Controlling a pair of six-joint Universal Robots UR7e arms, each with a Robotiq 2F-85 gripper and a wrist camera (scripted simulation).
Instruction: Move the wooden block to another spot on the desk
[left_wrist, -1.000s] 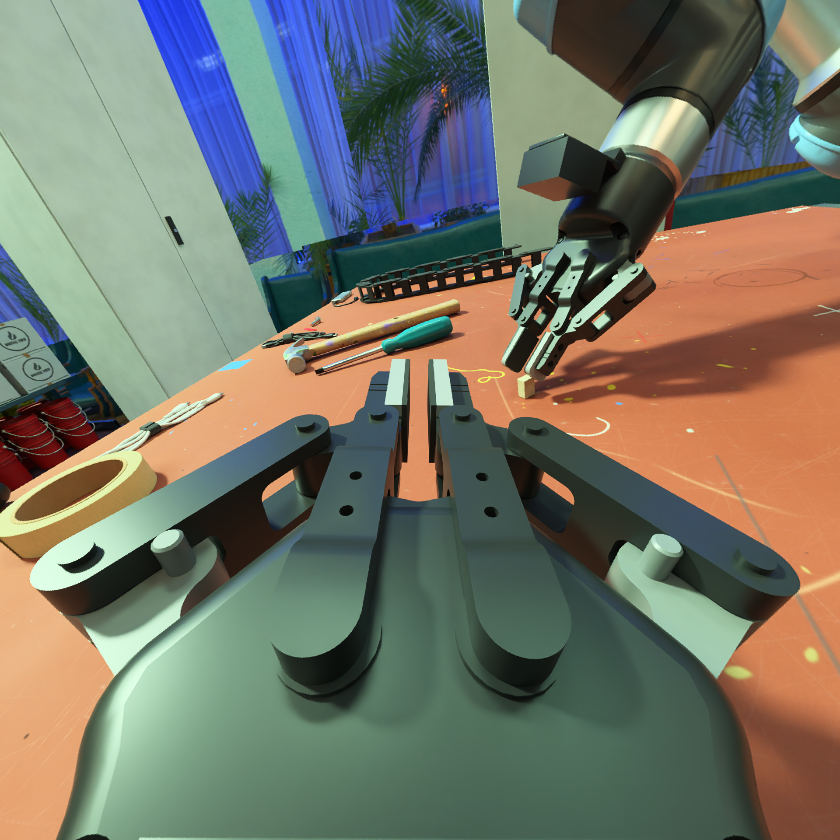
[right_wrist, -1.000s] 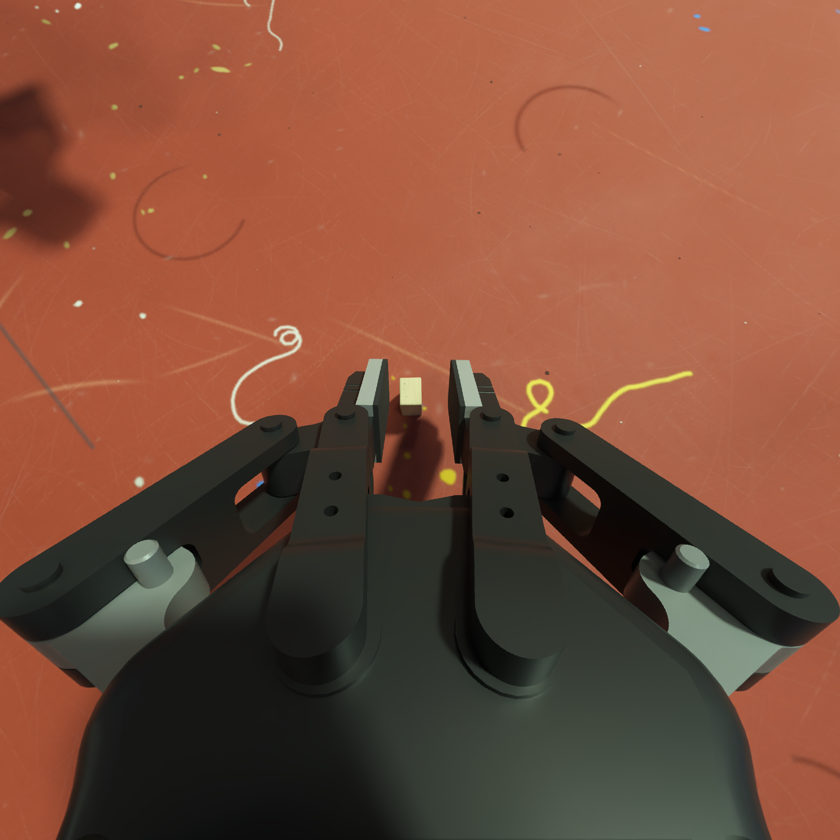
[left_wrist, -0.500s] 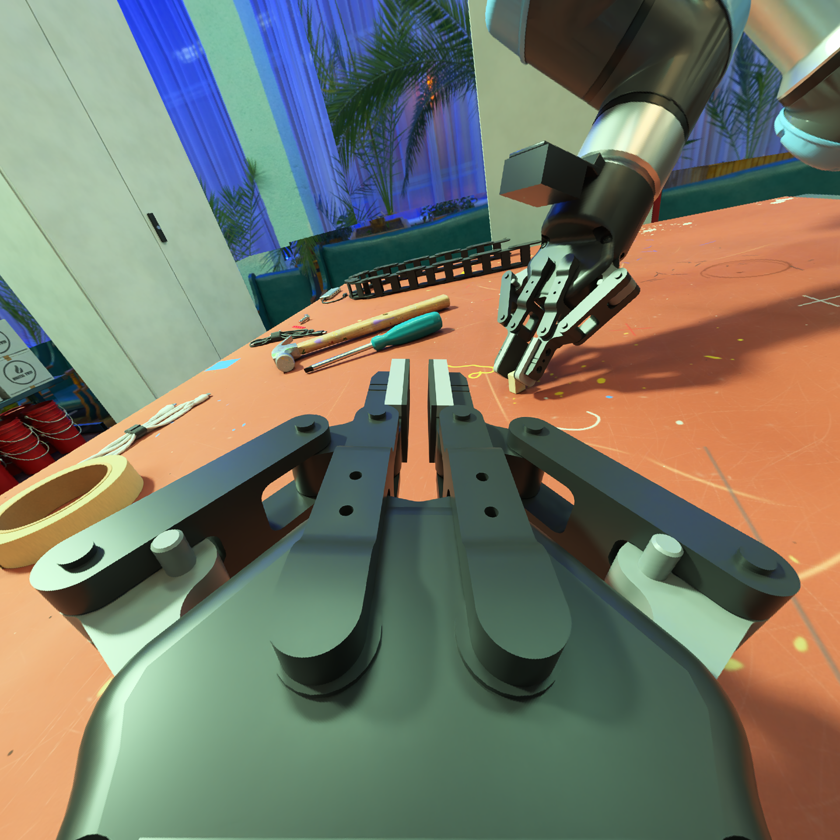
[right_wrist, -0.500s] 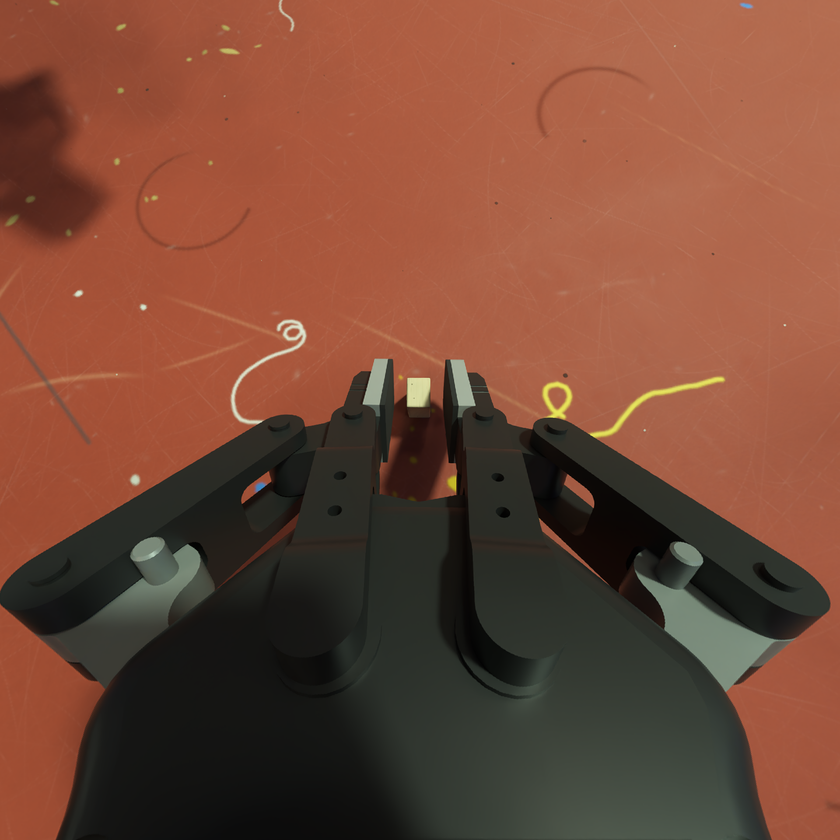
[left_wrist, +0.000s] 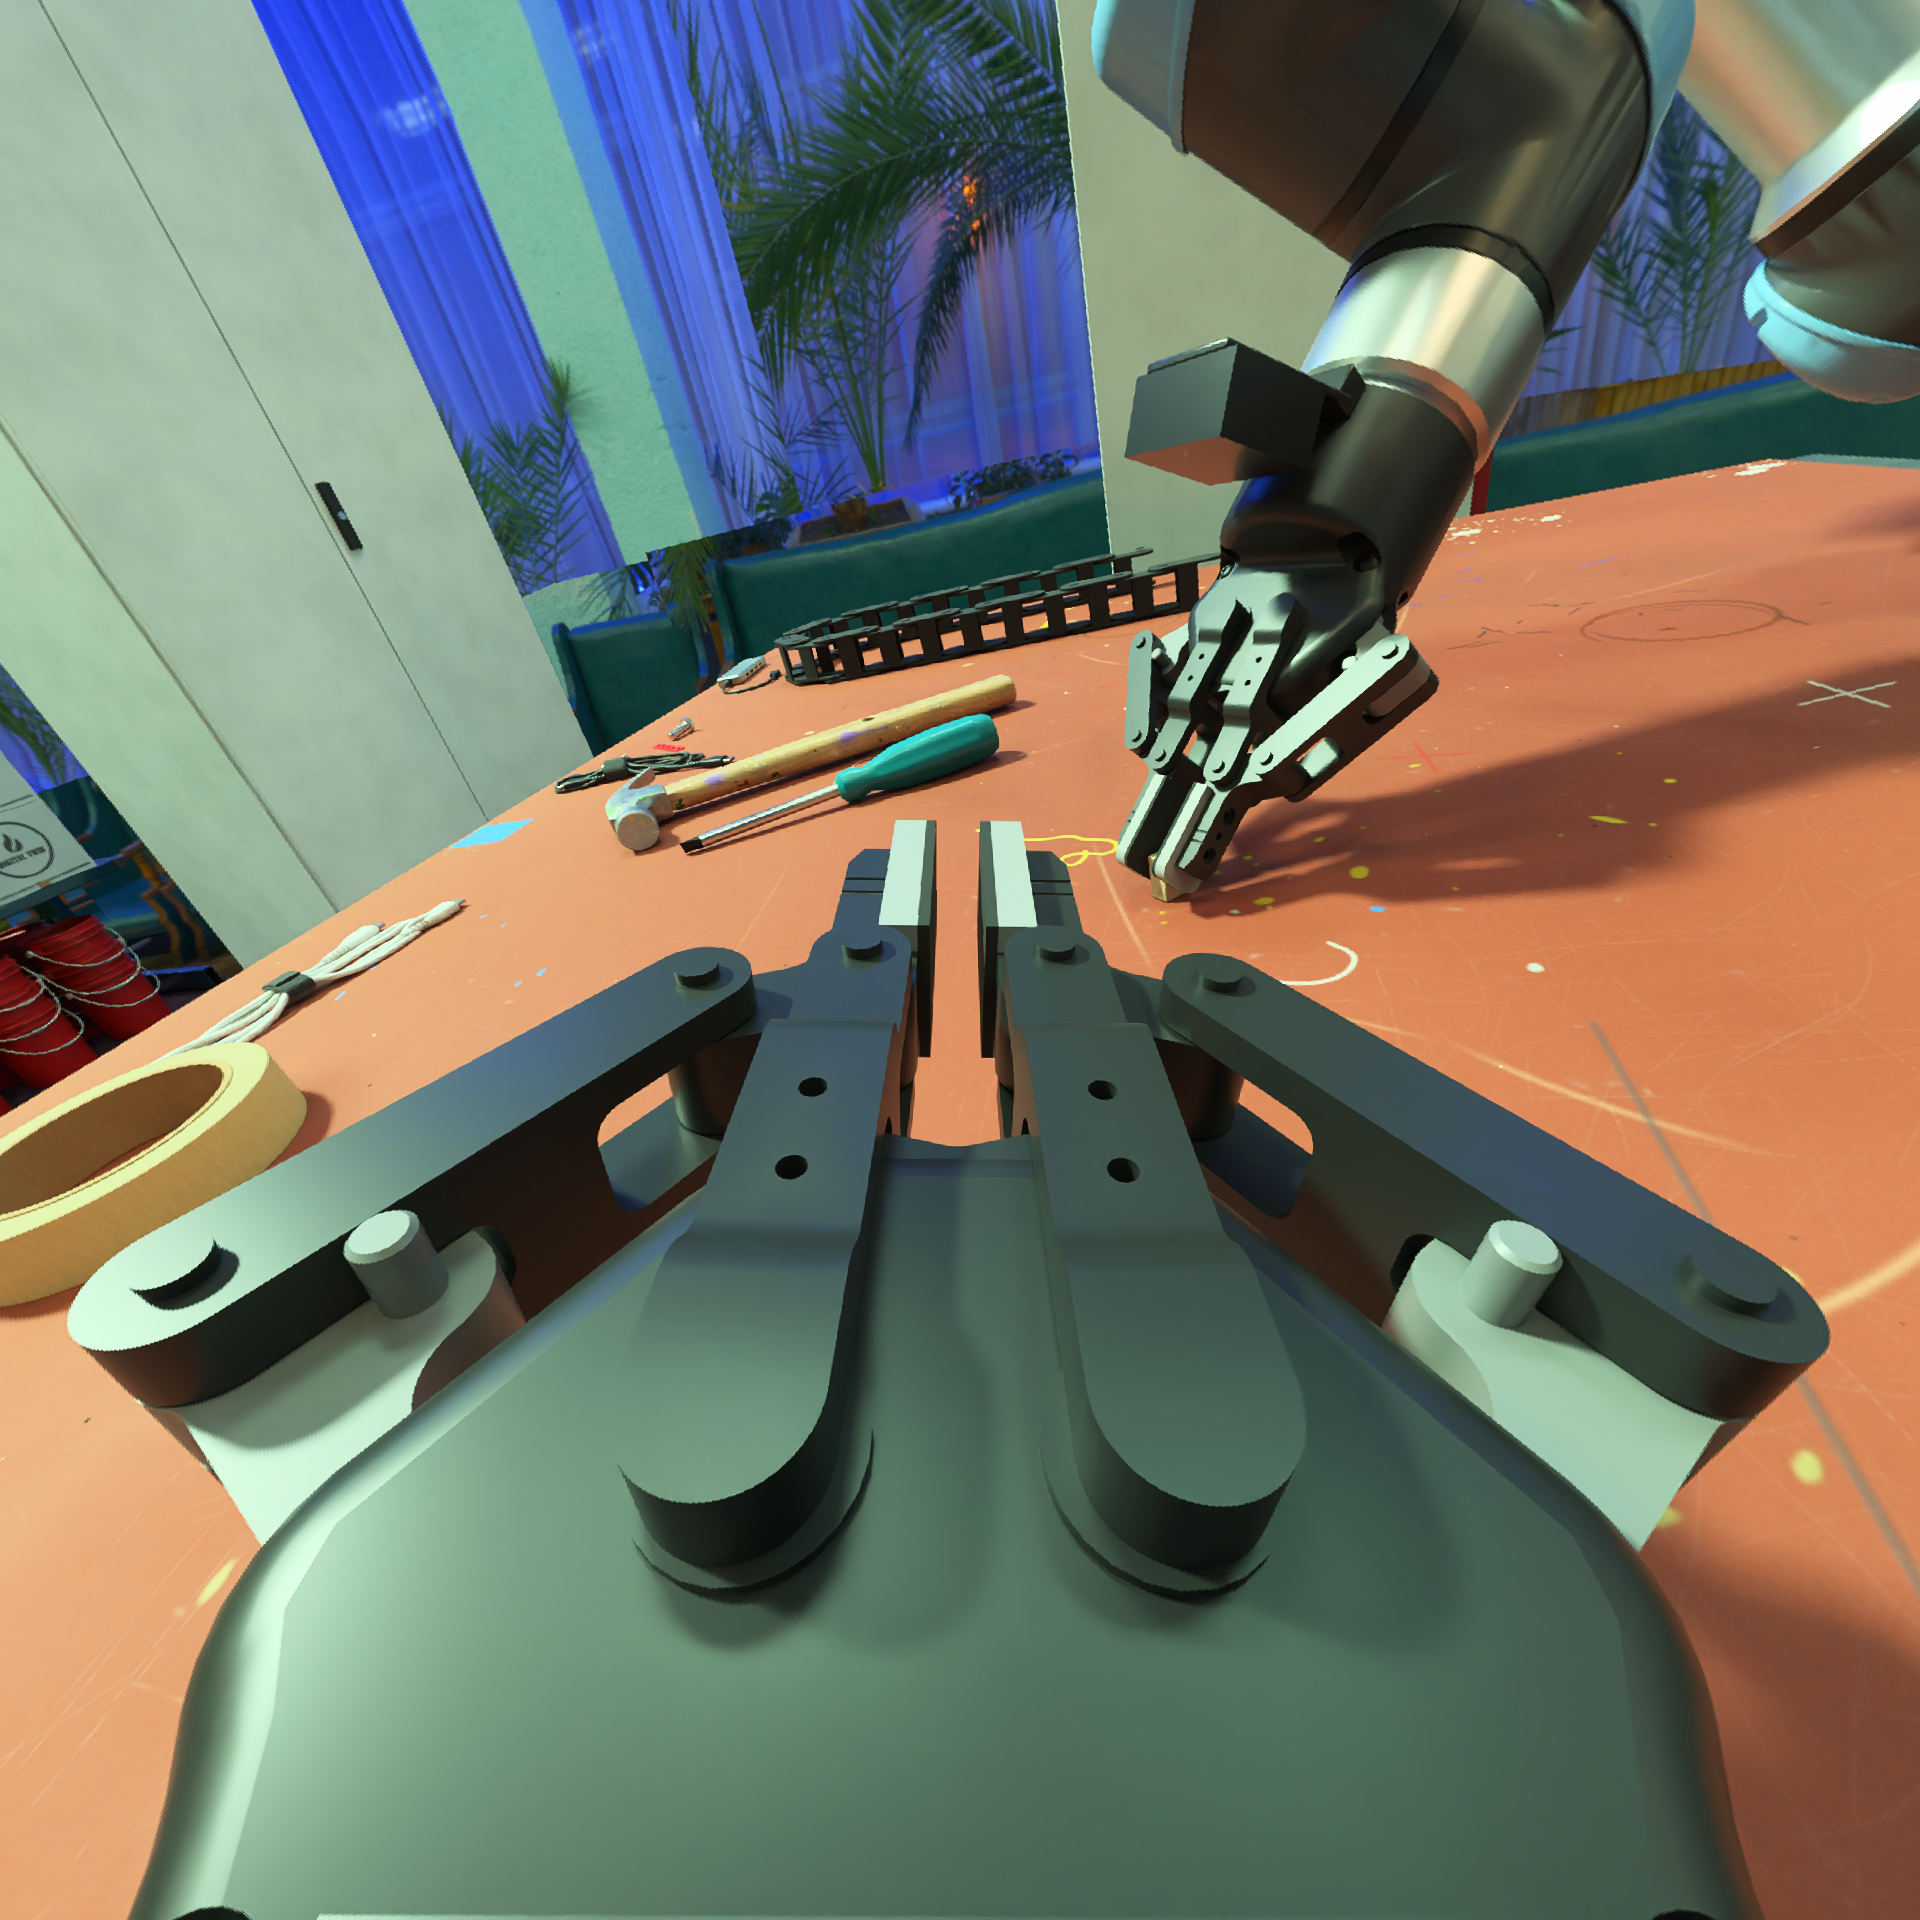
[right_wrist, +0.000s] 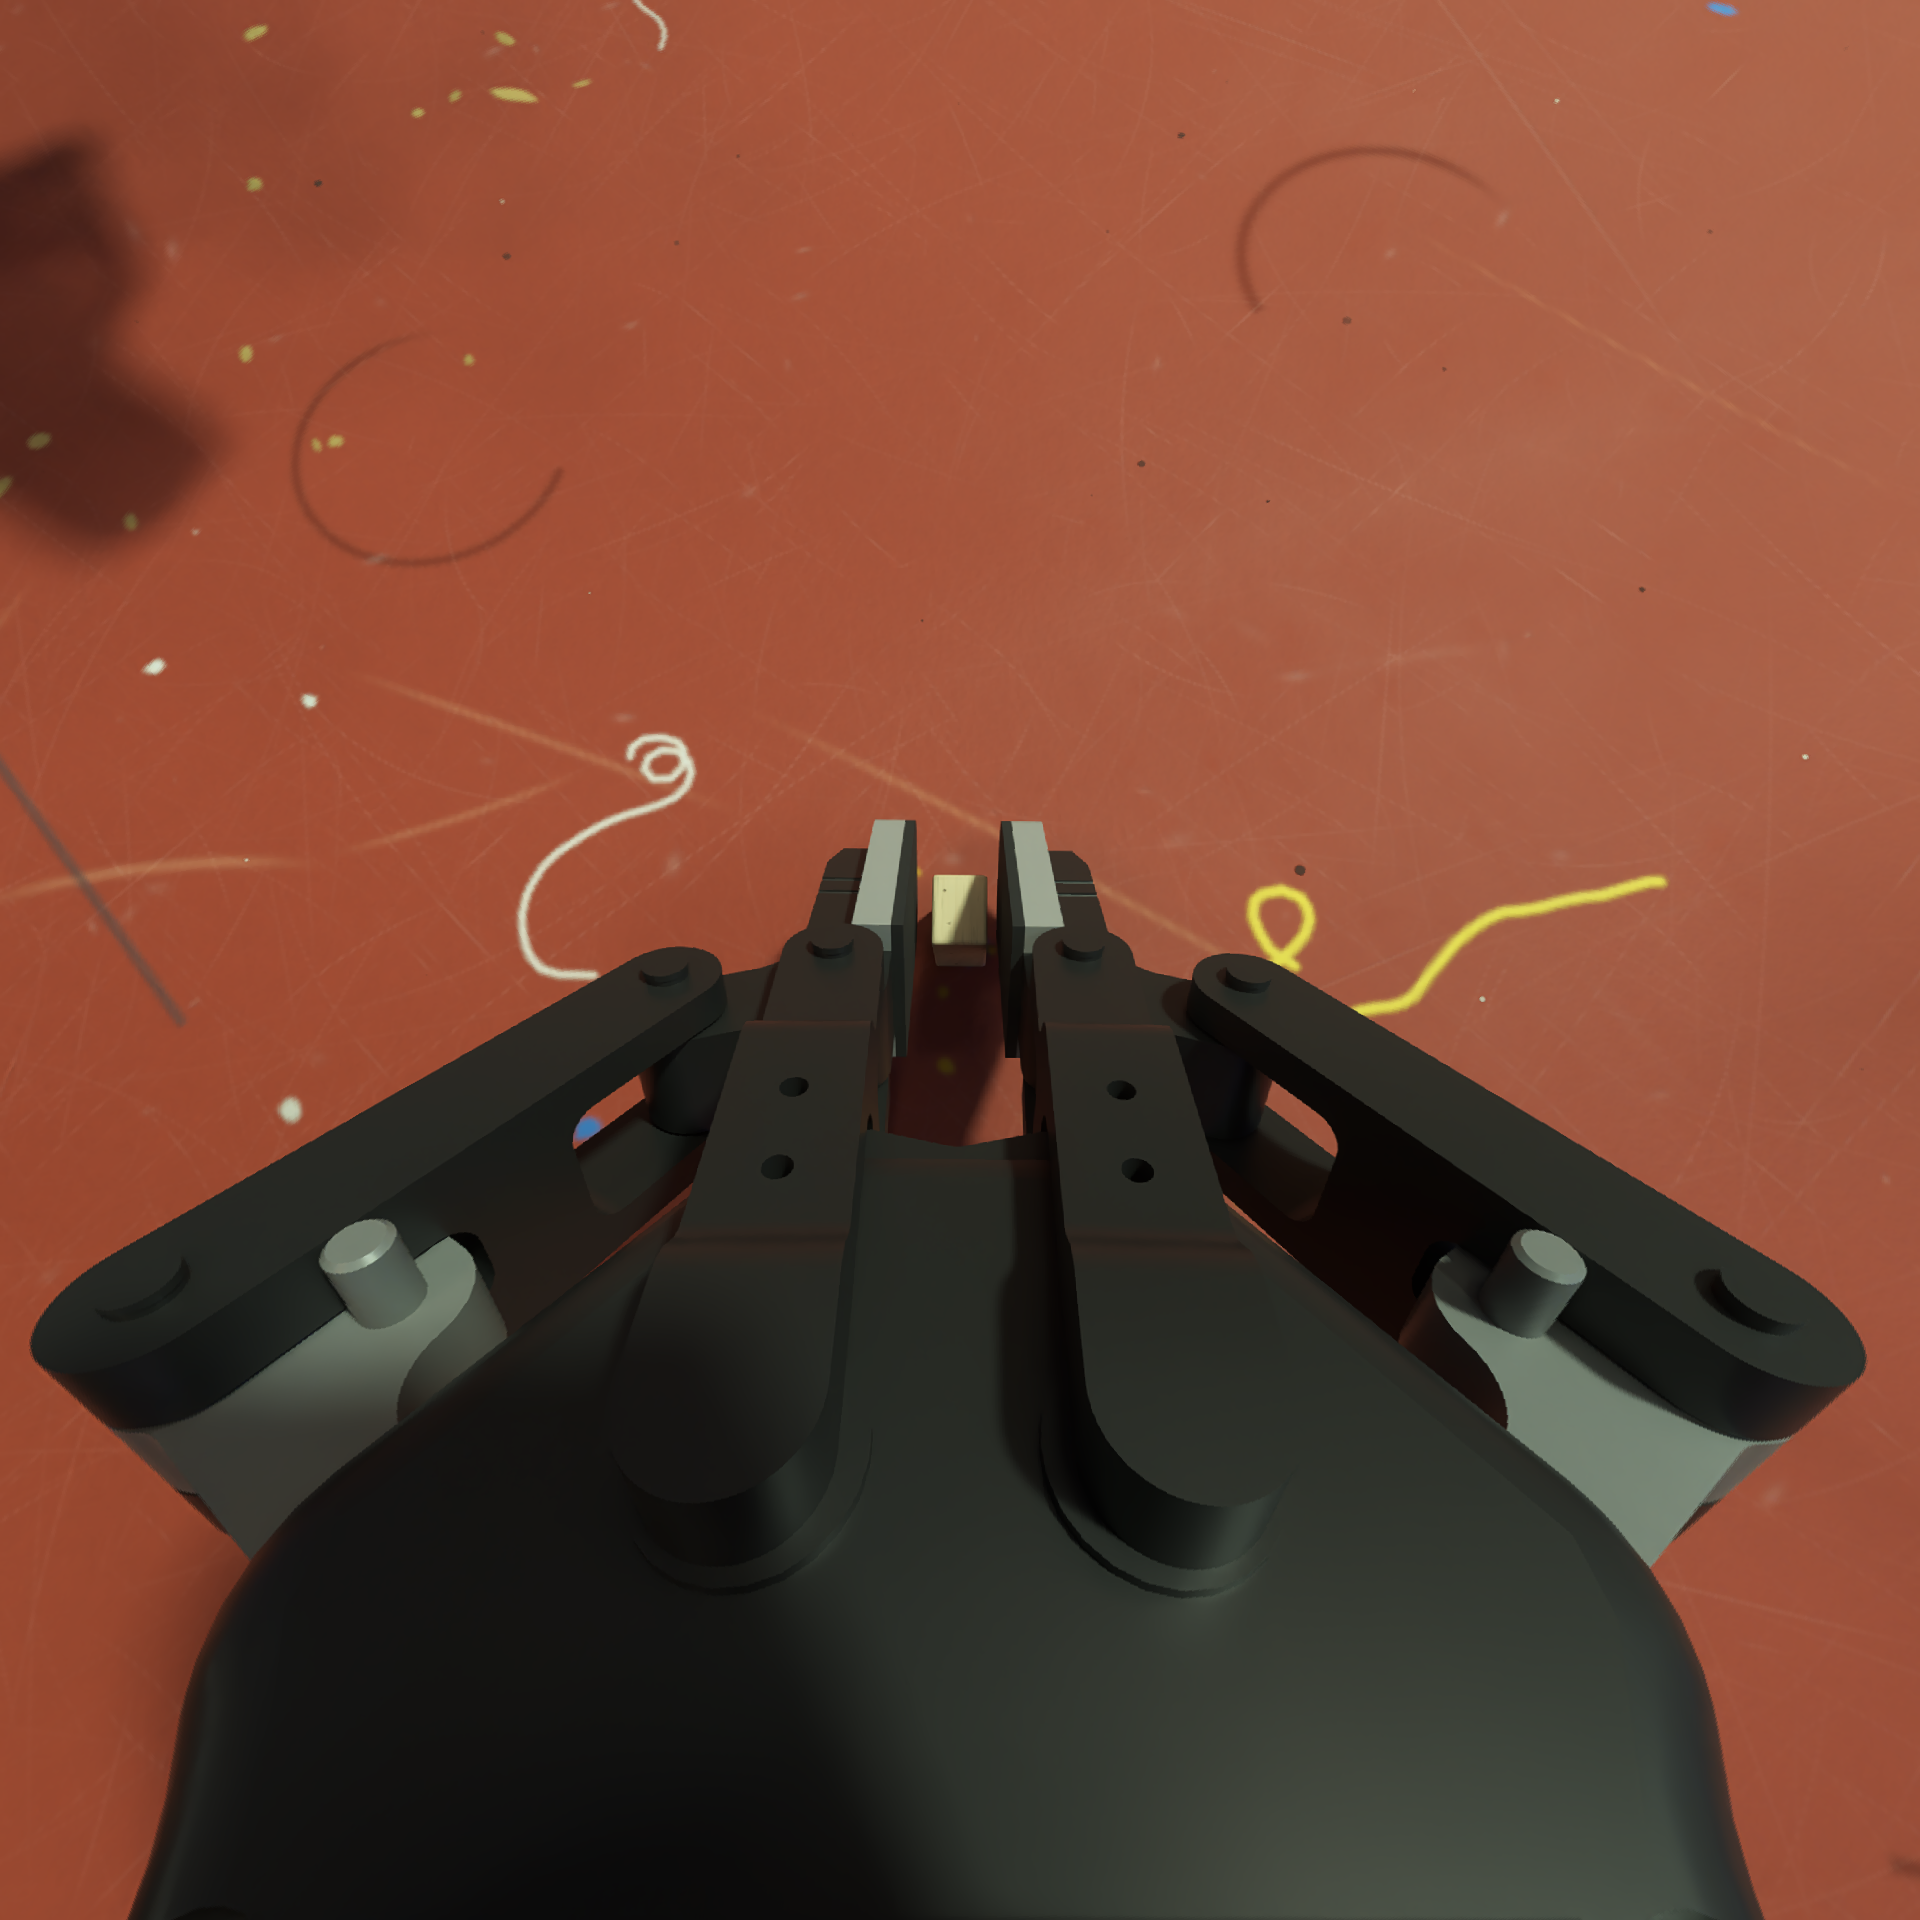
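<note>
My right gripper (right_wrist: 958, 883) has narrowed over the last second: its grey pads (right_wrist: 883, 873) now sit close on either side of the small pale wooden block (right_wrist: 959, 909), where earlier they stood noticeably wider. A thin dark gap shows on each side, so I judge them not yet pinching, though shadow makes contact hard to rule out. The block rests on the scuffed red-orange desk (right_wrist: 1143, 468), between a white squiggle (right_wrist: 582, 862) and a yellow paint squiggle (right_wrist: 1455, 935). From the left wrist view the right fingertips are down at desk level around the block (left_wrist: 1166, 889). My left gripper (left_wrist: 956, 873) hangs idle, fingers nearly together with a narrow slit, holding nothing. The grasp is about to close; lifting comes next.
</note>
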